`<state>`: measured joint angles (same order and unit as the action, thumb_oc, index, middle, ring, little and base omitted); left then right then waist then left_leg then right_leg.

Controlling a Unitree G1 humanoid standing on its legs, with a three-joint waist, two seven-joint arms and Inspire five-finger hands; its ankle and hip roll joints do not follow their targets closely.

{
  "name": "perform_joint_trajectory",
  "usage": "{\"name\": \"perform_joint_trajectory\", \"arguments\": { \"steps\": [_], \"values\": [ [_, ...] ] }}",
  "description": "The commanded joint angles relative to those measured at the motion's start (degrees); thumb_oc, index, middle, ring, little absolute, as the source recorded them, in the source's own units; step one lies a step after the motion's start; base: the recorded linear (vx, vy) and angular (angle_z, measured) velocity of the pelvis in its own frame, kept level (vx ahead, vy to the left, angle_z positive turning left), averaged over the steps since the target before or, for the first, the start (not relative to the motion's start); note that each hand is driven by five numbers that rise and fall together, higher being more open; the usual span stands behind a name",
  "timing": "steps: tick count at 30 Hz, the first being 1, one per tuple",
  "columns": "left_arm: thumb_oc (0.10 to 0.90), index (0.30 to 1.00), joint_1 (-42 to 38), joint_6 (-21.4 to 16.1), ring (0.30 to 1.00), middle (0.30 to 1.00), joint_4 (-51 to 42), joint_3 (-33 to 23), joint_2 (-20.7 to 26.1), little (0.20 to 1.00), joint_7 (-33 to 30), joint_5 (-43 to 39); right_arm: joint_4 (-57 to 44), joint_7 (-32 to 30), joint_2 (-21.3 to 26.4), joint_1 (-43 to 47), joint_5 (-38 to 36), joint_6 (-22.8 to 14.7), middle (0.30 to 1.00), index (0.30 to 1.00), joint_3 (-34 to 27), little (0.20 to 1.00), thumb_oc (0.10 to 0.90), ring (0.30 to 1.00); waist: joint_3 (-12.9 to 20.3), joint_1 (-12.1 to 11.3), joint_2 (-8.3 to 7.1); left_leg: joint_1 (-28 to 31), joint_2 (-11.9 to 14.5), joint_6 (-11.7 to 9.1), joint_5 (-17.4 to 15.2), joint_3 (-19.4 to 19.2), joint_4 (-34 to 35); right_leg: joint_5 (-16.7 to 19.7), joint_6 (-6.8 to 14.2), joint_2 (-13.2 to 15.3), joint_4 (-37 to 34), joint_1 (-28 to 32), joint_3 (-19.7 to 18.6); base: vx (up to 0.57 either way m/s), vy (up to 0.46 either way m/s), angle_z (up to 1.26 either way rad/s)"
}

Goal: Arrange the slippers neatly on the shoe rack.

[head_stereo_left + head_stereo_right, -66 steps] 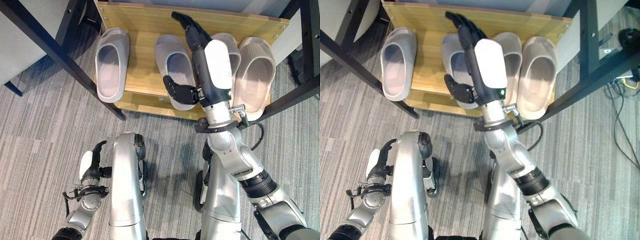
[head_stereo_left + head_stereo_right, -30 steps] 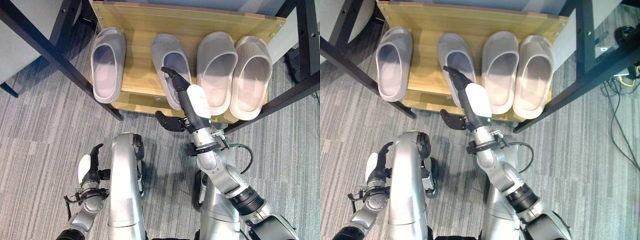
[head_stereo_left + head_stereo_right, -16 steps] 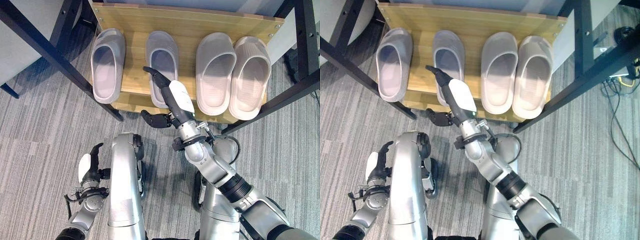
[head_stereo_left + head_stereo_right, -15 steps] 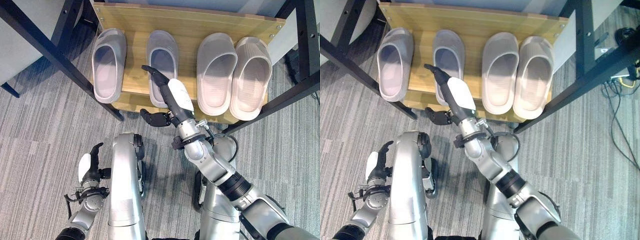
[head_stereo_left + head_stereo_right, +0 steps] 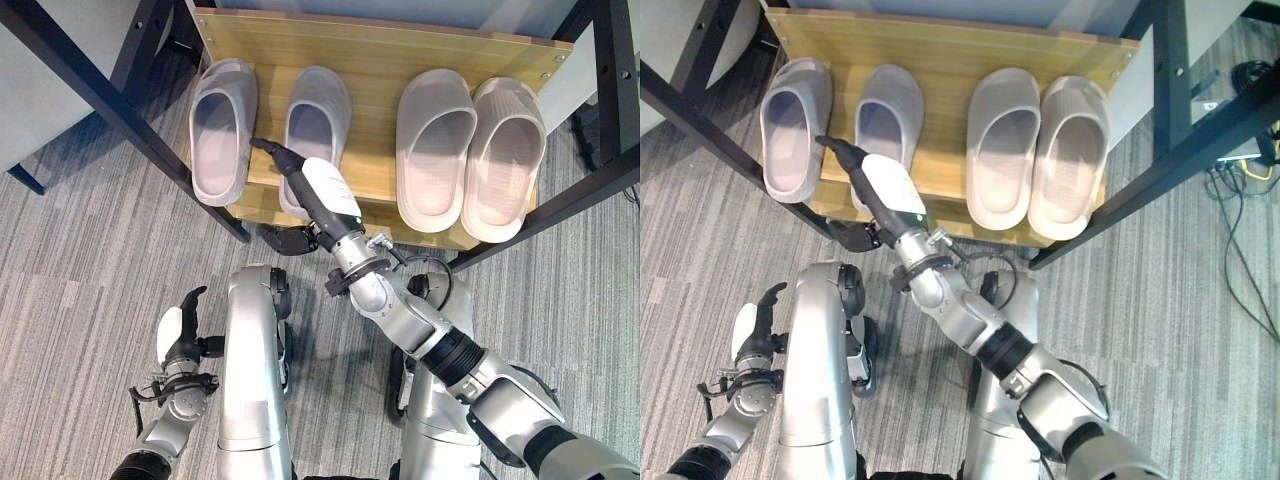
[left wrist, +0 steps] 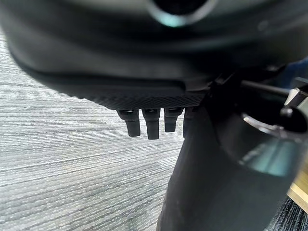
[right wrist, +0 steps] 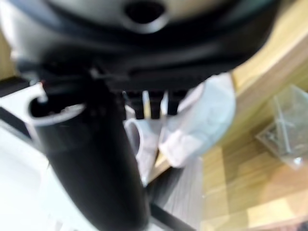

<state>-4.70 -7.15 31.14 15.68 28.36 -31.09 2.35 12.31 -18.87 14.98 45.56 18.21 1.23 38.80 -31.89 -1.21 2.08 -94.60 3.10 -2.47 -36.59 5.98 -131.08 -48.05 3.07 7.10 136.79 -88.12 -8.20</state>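
Four slippers sit toes-inward on the wooden shoe rack [image 5: 380, 50], in two pairs. The left pair is the far-left slipper [image 5: 222, 130] and the second slipper [image 5: 315, 125], near each other with a narrow strip of wood between them. The right pair is the third slipper [image 5: 435, 148] and the fourth slipper [image 5: 505, 155], touching side by side; a wider bare stretch of shelf separates the two pairs.

From the head views, the right hand [image 5: 318, 190] reaches over the front edge of the rack, its fingers straight and lying along the left side of the second slipper, thumb spread apart below the shelf edge. Its own wrist view adds a clear plastic bag [image 7: 284, 132] lying on wood. The left hand [image 5: 180, 335] hangs low over the grey carpet [image 5: 80, 260], fingers relaxed and holding nothing.
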Motion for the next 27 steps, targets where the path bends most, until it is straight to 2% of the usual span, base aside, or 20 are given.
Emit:
{"name": "perform_joint_trajectory", "arguments": {
  "steps": [1, 4, 10, 21, 27],
  "values": [
    [0.8, 0.9, 0.7, -2.7, 0.9, 0.9, -2.9, 1.0, 1.2, 0.9, -2.9, 0.7, -14.7, -3.5, -0.8, 4.7, 4.6, -7.2, 0.9, 0.9, -3.1, 0.9, 0.8, 0.9, 2.1, -3.0, 0.82, 4.6, -3.4, -0.6, -6.4, 6.7, -2.2, 5.7, -3.7, 0.9, -2.5, -1.8, -4.3, 0.0, 0.0, 0.0],
    [0.8, 0.9, 2.2, -3.1, 0.9, 0.9, -4.4, 0.7, 1.4, 0.9, -3.0, 2.7, -20.8, -6.6, 2.2, 0.5, 11.3, -7.8, 0.9, 0.9, -6.0, 0.9, 0.8, 0.9, 2.1, -2.6, 0.84, 4.6, -3.3, -0.5, -6.6, 6.4, -2.2, 5.5, -3.7, 0.9, -2.4, -1.8, -4.3, 0.0, 0.0, 0.0],
    [0.8, 0.9, 3.1, -3.7, 0.9, 0.9, -6.4, 0.5, 1.2, 0.9, -3.6, 1.8, -22.6, -9.0, 3.7, -0.2, 14.8, -6.3, 0.9, 0.9, -8.4, 0.9, 0.8, 0.9, 2.1, -2.3, 0.97, 4.6, -3.3, -0.5, -6.5, 6.4, -2.4, 5.2, -3.7, 0.9, -2.2, -1.8, -3.9, 0.0, 0.0, 0.0],
    [0.8, 0.9, 3.3, -2.8, 0.9, 0.9, -6.4, 0.2, 1.2, 0.9, -3.9, 2.0, -20.6, -11.3, 3.2, -5.4, 12.1, -4.2, 0.9, 0.9, -13.1, 0.9, 0.8, 0.9, 2.1, -1.6, 0.81, 4.6, -3.5, -0.5, -6.6, 6.4, -2.3, 5.1, -3.7, 0.9, -2.3, -1.8, -4.1, 0.0, 0.0, 0.0],
    [0.8, 0.9, 4.1, -2.7, 0.9, 0.9, -6.7, 0.2, 0.6, 0.9, -3.6, 3.0, -20.0, -13.1, 4.5, -9.1, 15.2, -3.4, 0.9, 0.9, -15.1, 0.9, 0.8, 0.9, 2.1, -1.3, 1.02, 4.6, -3.5, -0.4, -6.7, 6.3, -2.2, 5.1, -3.7, 0.9, -2.3, -1.8, -4.1, 0.0, 0.0, 0.0]
  ]
}}
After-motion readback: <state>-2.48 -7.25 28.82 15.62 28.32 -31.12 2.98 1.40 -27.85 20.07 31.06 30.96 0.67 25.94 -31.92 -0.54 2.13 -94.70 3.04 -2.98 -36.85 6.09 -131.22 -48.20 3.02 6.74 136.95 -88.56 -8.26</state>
